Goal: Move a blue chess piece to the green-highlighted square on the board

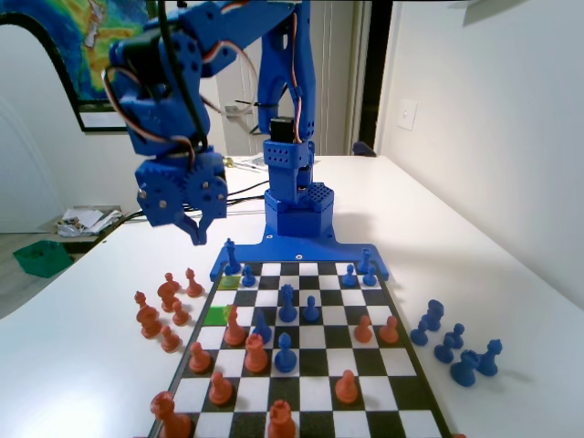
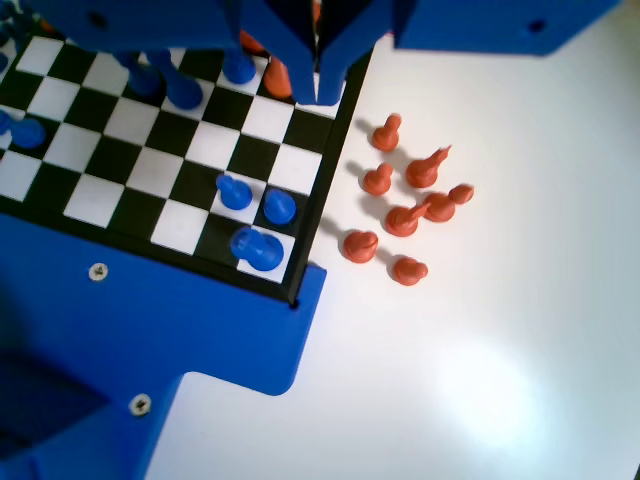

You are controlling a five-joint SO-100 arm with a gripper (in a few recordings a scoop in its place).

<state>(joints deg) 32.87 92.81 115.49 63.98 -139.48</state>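
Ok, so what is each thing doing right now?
Gripper: shut, holding nothing, up in the air by the board's edge.
Blue pawn: upright on the board near its corner, not held.
Green square: bare, no piece on it.
Orange pieces: some on the board, others off it, bunched on the table.
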